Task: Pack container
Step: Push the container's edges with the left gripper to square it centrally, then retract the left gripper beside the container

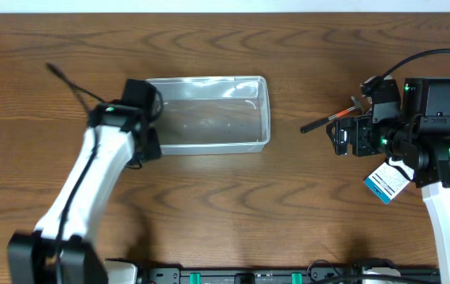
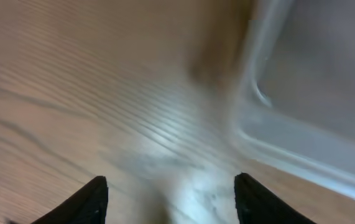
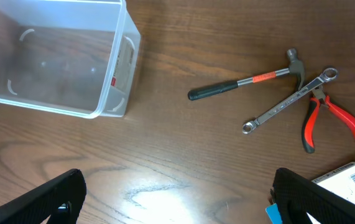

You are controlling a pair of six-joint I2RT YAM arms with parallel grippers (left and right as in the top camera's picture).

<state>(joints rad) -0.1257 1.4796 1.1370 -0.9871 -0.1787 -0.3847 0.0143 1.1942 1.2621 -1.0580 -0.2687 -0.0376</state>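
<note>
Left hand (image 2: 172, 200) sits at the left end of the container (image 3: 120, 67); its two black fingertips (image 2: 93, 198) stand a little apart, with only bare desk (image 1: 248, 205) between them, so it grips nothing; this view is blurred; the container's rounded corner shows just right of the fingers, touching or not I cannot tell.

Right hand (image 3: 177, 186) hangs well to the container's right; its jaws are spread wide and hold nothing, with wood grain showing between them; a white-and-blue barcoded pack (image 3: 351, 177) shows at its side away from the container.

Farther out, three tools lie on the desk, well right of the container. The hammer (image 3: 245, 84) is nearest the container; its black grip points toward it and its head away. The wrench (image 3: 289, 102) lies slanted farther from the container; its ring end is just beside the hammer's head. The pliers (image 3: 326, 118), red-handled, lie farthest from the container; their nose meets the wrench's shaft.

The container itself is a clear tub; it stands upright on the desk, open top up, long sides running left to right; a small label shows on its short wall facing the tools.
</note>
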